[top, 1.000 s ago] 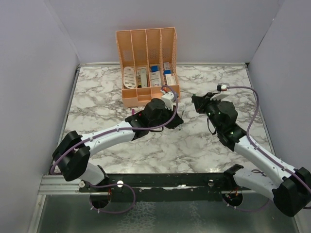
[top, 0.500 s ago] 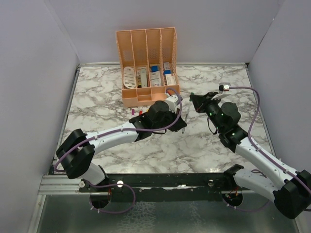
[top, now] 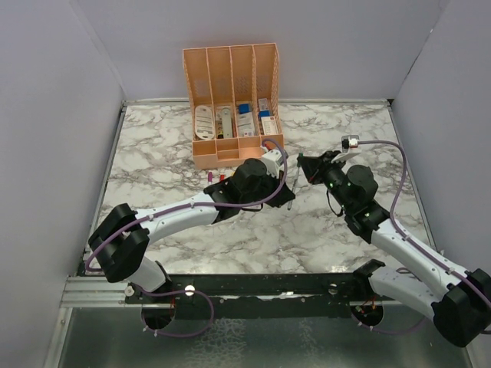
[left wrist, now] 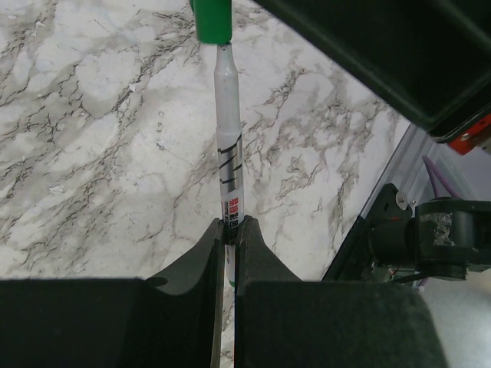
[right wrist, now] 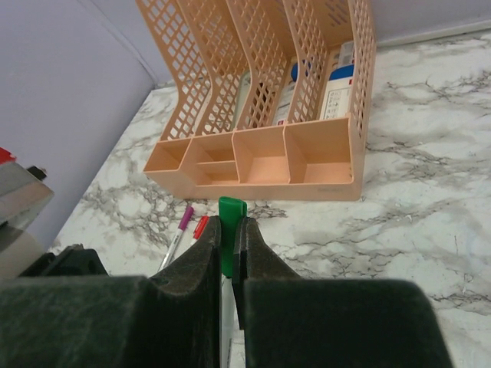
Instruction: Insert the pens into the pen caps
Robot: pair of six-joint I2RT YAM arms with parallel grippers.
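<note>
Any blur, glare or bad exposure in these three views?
Left wrist view: pen sharp, green cap cropped by the top edge, left gripper underexposed. Right wrist view: cap and organiser sharp, right gripper dark, slightly soft. Top view: even soft light, no glare, small things hard to resolve.

Plain grey walls (top: 46, 115) enclose a white marble-patterned table (top: 146, 146).

three pens: white-barrelled pen (left wrist: 229, 161), purple-tipped pen (right wrist: 182, 222), red-tipped pen (right wrist: 199, 227). one green cap (right wrist: 230, 208). one peach organiser (right wrist: 307, 189).
</note>
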